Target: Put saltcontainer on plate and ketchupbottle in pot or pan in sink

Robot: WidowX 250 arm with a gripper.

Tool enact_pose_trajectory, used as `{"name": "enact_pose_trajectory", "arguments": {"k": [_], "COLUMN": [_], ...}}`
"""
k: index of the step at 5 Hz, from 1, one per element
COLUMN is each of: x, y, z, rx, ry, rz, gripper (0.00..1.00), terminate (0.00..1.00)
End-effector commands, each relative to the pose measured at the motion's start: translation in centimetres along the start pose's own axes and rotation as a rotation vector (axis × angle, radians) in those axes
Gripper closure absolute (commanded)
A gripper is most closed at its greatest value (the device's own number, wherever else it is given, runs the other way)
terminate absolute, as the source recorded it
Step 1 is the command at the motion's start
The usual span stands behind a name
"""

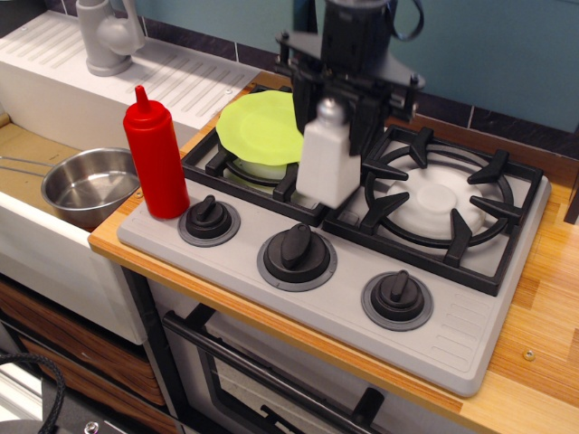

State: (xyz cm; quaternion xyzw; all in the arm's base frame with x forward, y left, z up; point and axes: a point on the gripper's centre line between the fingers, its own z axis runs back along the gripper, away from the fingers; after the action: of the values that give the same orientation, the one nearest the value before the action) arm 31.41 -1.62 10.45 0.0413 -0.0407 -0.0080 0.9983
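Observation.image looks down at a toy stove (434, 298) from its front-right corner. Over the gap between the two burners, the black gripper (346, 107) is pinching the white salt shaker (324, 155) near its silver ball cap, and the shaker looks lifted just clear of the grate, a little blurred. Right behind and to the left of it, the lime-green plate (257, 127) rests on the left burner. The red ketchup bottle (155, 156) stands upright at the stove's front-left corner, beside the leftmost knob (209, 217). Further left and lower, the shiny steel pot (88, 185) sits in the white sink (54, 90), near the grey faucet (107, 34).
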Motion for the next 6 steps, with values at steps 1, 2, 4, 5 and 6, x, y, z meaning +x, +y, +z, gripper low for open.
{"name": "enact_pose_trajectory", "arguments": {"k": [1,2,4,5,6], "x": [2.1,2.8,3.8,4.4,5.1], "y": [2.7,4.8,8.9,10.1,10.4], "z": [3.3,3.9,5.0,4.5,4.1], "rx": [0.070,0.094,0.117,0.112,0.091], "ry": [-0.182,-0.228,-0.240,-0.249,-0.231], "rz": [-0.068,-0.126,-0.203,-0.225,-0.224], "gripper": [1.00,1.00,1.00,1.00,1.00], "terminate": [0.00,0.00,0.00,0.00,0.00]}}
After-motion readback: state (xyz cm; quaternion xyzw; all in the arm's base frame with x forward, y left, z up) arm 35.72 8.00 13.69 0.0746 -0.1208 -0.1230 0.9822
